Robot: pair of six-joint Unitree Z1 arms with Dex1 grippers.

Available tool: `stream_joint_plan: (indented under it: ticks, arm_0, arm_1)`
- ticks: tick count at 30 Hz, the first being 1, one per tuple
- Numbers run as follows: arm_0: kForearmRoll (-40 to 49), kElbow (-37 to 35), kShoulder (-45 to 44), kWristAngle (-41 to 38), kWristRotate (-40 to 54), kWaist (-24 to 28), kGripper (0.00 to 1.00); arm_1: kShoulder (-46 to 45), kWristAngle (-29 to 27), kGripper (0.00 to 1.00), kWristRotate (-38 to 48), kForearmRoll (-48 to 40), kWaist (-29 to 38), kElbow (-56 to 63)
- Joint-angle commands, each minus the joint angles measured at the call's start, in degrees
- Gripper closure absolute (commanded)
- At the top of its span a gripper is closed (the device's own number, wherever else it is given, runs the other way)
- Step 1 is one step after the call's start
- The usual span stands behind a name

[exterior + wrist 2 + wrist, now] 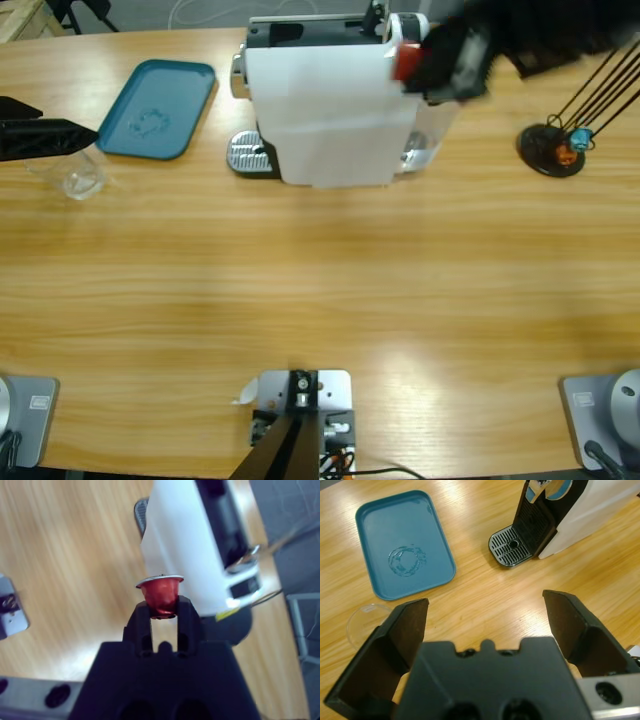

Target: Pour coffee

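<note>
Long wooden table (320,290), pale grain, bare across the near half. Further back, at the left edge, left gripper (60,138) low over the wood with jaws spread wide, nothing between them; clear glass (72,172) just below it in the high view, looks empty, no coffee visible anywhere. In the left wrist view, only the glass rim peeking past one jaw. Just beyond, teal tray (158,110) lying flat, a ring of droplets on its floor. Toward the far edge, white coffee machine (330,105), metal drip grate (511,546) at its left foot. Over the machine's right end, right gripper (162,611) clamped on a red capsule (160,594), silver rim uppermost. Far right, black wire stand (552,150).
</note>
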Motion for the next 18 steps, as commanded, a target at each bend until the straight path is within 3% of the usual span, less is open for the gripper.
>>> stream_joint_plan:
  ticks: [1, 18]
  arm_0:
    - [-0.56, 2.36, 1.36, -0.74, 1.65, -0.48, 0.009]
    - [-0.56, 2.38, 2.36, -1.28, 1.74, -0.57, 0.013]
  arm_1:
    - [15.47, 2.38, 1.000, -6.49, 7.45, 0.47, -15.91]
    - [29.15, 2.86, 1.000, -11.67, 15.45, 0.47, -34.98]
